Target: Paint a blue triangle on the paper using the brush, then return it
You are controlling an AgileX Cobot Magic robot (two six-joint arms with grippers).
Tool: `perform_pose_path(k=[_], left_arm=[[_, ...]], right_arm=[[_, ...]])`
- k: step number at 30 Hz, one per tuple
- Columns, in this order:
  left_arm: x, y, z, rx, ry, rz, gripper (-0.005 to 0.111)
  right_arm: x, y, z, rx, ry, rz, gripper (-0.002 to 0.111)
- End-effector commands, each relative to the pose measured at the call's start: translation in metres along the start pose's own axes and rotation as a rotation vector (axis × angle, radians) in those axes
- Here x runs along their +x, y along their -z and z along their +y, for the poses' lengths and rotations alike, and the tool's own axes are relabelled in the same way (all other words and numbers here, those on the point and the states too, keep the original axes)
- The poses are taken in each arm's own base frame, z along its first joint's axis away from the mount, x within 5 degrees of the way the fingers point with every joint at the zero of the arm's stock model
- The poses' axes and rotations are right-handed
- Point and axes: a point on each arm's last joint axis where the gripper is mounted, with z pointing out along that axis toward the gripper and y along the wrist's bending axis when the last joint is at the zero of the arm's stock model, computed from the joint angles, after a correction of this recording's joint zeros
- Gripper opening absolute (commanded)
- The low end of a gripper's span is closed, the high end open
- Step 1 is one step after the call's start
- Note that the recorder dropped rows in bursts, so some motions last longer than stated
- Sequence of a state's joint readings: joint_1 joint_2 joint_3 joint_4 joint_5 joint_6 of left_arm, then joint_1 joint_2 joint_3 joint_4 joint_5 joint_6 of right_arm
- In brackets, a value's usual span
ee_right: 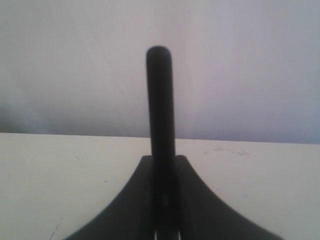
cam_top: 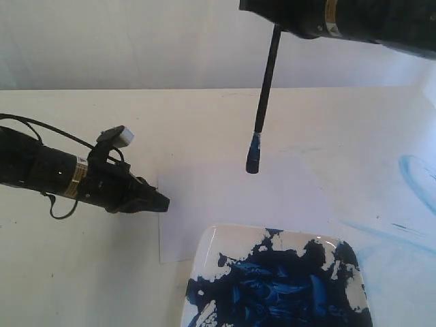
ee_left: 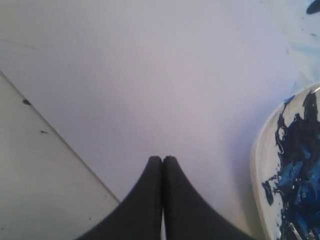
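The right gripper (cam_top: 281, 26), at the top right of the exterior frame, is pinching the brush (cam_top: 266, 78) by its handle, and the blue tip is hanging above the paper (cam_top: 218, 204) at centre frame. The left gripper (cam_top: 162, 201), fingers pressed together, is sitting at the paper's left edge, near the paint-smeared dish (cam_top: 204, 255) at the bottom.
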State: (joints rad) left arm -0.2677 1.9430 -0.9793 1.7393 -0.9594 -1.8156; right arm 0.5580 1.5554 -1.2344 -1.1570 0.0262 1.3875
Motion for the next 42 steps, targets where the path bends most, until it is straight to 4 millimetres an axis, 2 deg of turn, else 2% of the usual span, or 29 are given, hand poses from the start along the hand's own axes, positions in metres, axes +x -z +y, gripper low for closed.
perform_pose_path(k=[1,9,27,30,33,35,36,38,42], left_arm=[[0.006,-0.009,0.004,-0.028,-0.01,0.028,0.0],[0.012,-0.014,0.013,-0.063,0.006,0.046,0.0],[0.011,-0.014,0.014,-0.079,0.005,0.045,0.0],[0.011,-0.014,0.014,-0.082,0.005,0.045,0.0],[0.011,-0.014,0.015,-0.09,0.004,0.044,0.0],[0.011,-0.014,0.015,-0.09,0.004,0.044,0.0],[0.011,-0.014,0.015,-0.09,0.004,0.044,0.0],[0.011,-0.014,0.015,-0.088,0.004,0.045,0.0],[0.011,-0.014,0.015,-0.086,0.004,0.045,0.0]], right_arm=[[0.006,-0.01,0.0,-0.01,-0.009,0.019,0.0],[0.006,-0.032,0.001,-0.019,-0.007,0.02,0.0],[0.017,-0.084,0.002,-0.037,-0.004,0.036,0.0],[0.018,-0.088,-0.004,0.027,-0.014,0.044,0.0],[0.015,-0.086,-0.009,0.09,-0.062,0.042,0.0],[0.008,-0.082,-0.007,0.127,0.0,0.002,0.0],[0.003,-0.076,-0.004,0.21,-0.024,-0.076,0.0],[-0.003,-0.065,0.003,0.251,-0.112,-0.148,0.0],[0.011,-0.062,0.016,0.238,-0.084,-0.114,0.0]])
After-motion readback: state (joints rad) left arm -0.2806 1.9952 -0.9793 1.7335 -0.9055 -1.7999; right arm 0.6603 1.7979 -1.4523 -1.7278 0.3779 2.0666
